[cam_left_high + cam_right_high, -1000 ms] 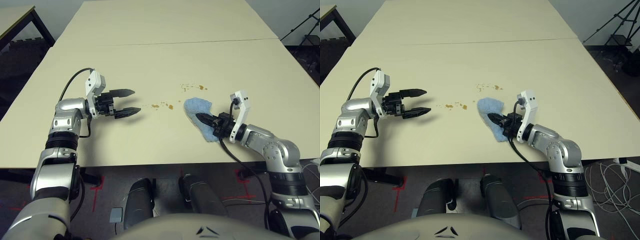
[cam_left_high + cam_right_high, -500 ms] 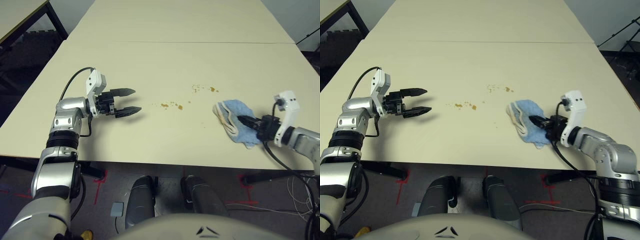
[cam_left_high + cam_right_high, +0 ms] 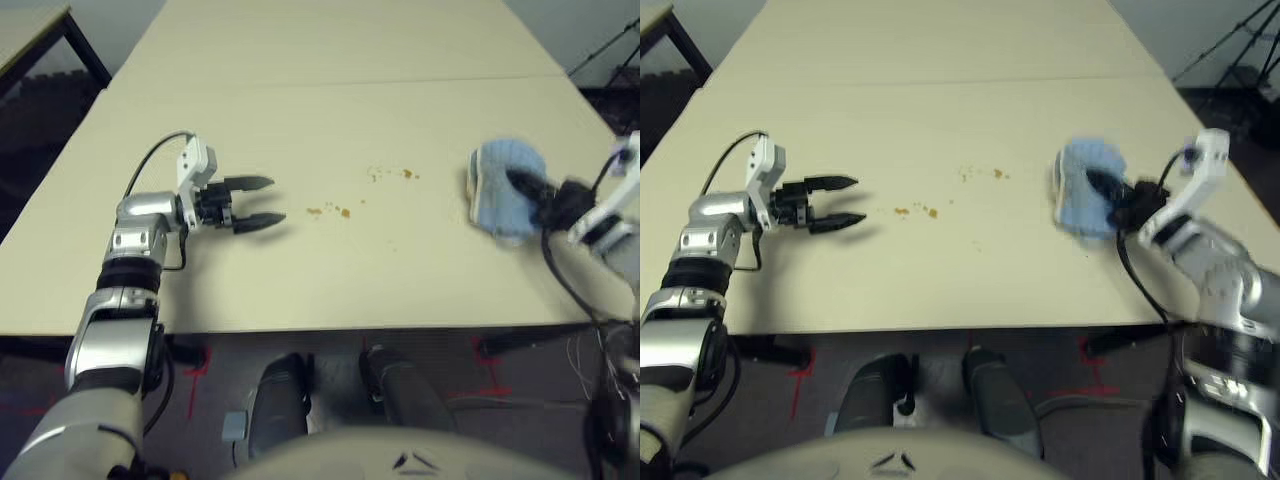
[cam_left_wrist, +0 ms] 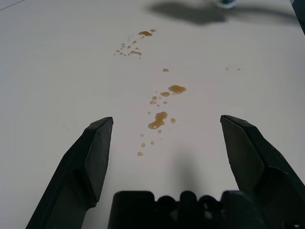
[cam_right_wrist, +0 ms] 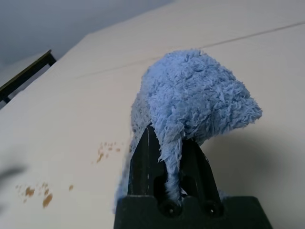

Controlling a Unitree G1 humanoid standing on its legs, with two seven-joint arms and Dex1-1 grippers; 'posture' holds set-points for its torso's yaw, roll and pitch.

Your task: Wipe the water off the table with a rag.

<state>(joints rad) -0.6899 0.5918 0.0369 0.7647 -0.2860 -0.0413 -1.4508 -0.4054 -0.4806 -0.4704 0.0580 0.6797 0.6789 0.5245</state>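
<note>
Holding the blue rag (image 3: 507,188) tight, the right gripper (image 3: 545,200) has it pinched between its two black fingers. The rag is over the robot's right side of the beige table (image 3: 330,285), well apart from the brown drops of water (image 3: 345,212). The drops lie in small bunches near the middle, between the two grippers. The left gripper (image 3: 282,202) is wide open and has nothing in it. The wiping looks only partly done. Next, the right arm needs to bring the rag to the drops, press down and rub.
</note>
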